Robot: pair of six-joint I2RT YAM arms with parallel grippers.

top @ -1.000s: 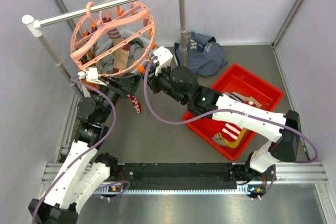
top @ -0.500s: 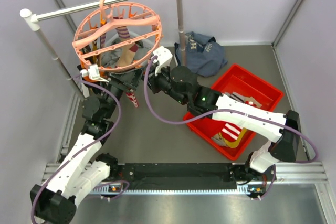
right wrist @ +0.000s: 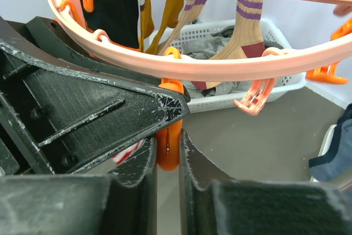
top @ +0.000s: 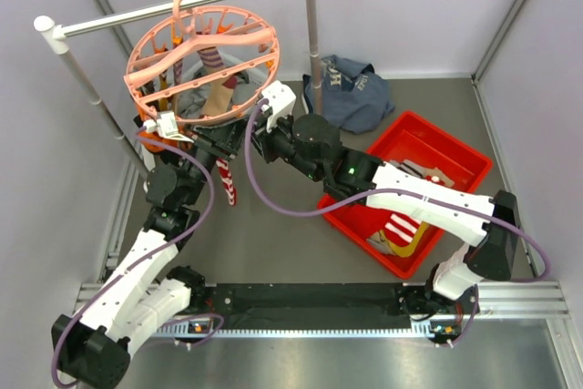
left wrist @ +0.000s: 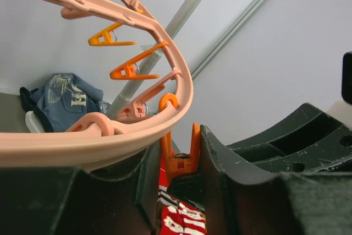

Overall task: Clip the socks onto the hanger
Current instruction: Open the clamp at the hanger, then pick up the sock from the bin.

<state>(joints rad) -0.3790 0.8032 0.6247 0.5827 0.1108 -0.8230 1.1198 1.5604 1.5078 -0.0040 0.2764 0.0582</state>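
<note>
Desk: Where is the striped sock [top: 225,184]?
Photographer: Left of centre in the overhead frame, red and white, dangling lengthwise to the left of an orange clip peg [right wrist: 168,155] on the lower rim of the hanger [top: 237,38], upper left
Desk: And the arms?
Photographer: Both at that peg. The right gripper [right wrist: 168,136] squeezes it; the left gripper [left wrist: 177,158] brackets the peg, grip unclear
</note>
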